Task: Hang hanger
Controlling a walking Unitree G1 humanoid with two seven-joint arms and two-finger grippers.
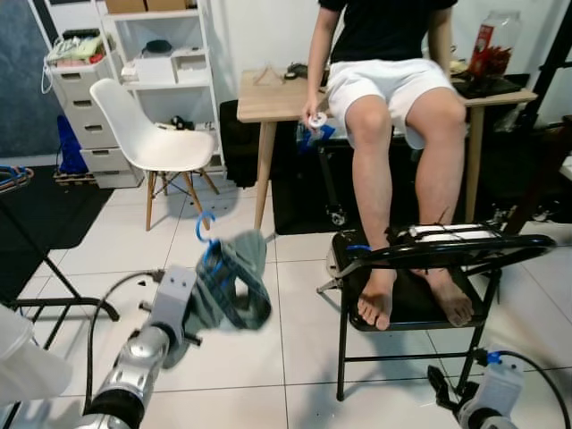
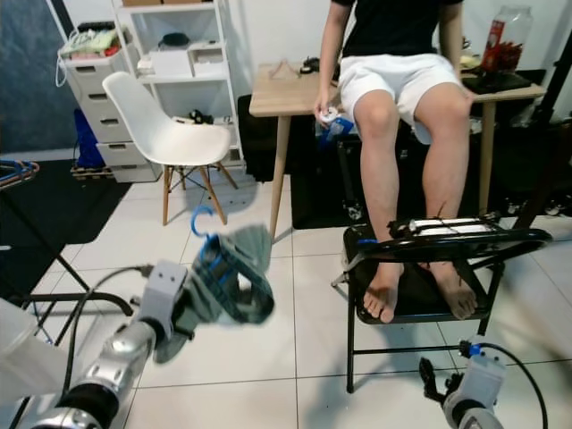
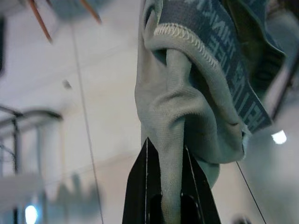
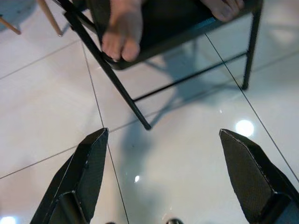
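over the white tile floor [image 1: 268,357], my left pincer [image 3: 166,161] is raised in front of me, its two black fingers pressed together on a fold of grey-green cloth [image 1: 234,281]. that cloth is a small garment with a lettered elastic band, bunched up and draped on a blue hanger [image 1: 205,225], whose hook curls up just above the fabric. hanger and garment hang in the air at the tip of my left arm, clear of the floor.

down at my right side, my right pincer [image 4: 173,172] hovers low above the tiles with its fingers spread wide apart and nothing between them. just ahead of it stands a black folding chair [image 1: 429,259]. a person sits on the wooden table [image 1: 268,98] behind the chair, with bare feet [image 1: 380,299] resting on the chair's seat and a small white object in one hand [image 1: 313,112].

to my left stand a white shell chair [image 1: 147,134] with wooden legs and, behind it against the wall, a white shelving unit [image 1: 165,54] and a set of drawers [image 1: 85,98]. a black metal rack [image 1: 40,277] edges in at my near left.
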